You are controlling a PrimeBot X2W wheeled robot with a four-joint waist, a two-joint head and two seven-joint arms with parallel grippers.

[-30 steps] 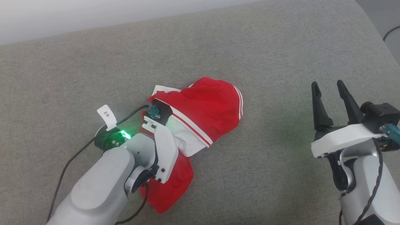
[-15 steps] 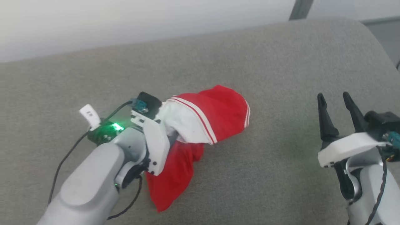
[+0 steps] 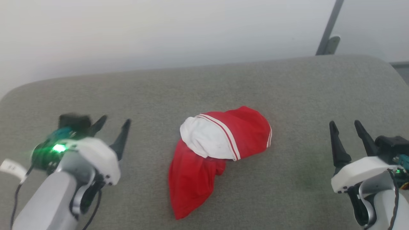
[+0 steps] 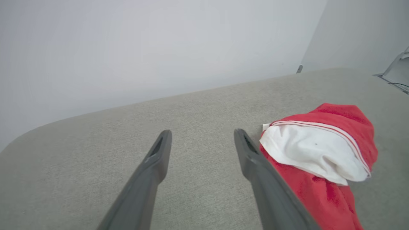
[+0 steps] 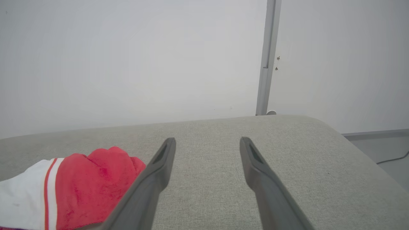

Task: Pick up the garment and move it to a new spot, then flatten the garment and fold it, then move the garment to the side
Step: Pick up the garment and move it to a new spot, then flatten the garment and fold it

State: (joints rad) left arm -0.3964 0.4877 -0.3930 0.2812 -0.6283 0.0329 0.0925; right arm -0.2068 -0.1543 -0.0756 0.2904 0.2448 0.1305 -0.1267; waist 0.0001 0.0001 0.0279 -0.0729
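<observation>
**Left gripper (image 3: 115, 119): spread, empty, jersey on its right**

Item 1, left gripper; both dark fingers apart, nothing between them, tips pointing up the head view over bare cushion (image 3: 287, 95); in its own wrist view (image 4: 201, 134) the right finger stands just beside the cloth, apart from it as far as can be told.

Item 2, right gripper (image 3: 344, 123); likewise spread and empty, at the lower right, well apart from the cloth; in its own view (image 5: 207, 140) the cloth shows low on the left.

Item 3, jersey (image 3: 211, 153); red, bunched in a heap at mid-cushion, between the two grippers; white panel (image 3: 204, 139) with striped trim folded over the top; not flat, not folded; numerals hidden.

Relation that matters: the jersey lies to the right of the left gripper and to the left of the right one; its long axis runs on a slant, from a red tail near the front edge up and rightward to the rounded far end; the left gripper seems a little nearer, and nearest the panel end.

Judgement: jersey is set down; flattening is the step in hand.
</observation>
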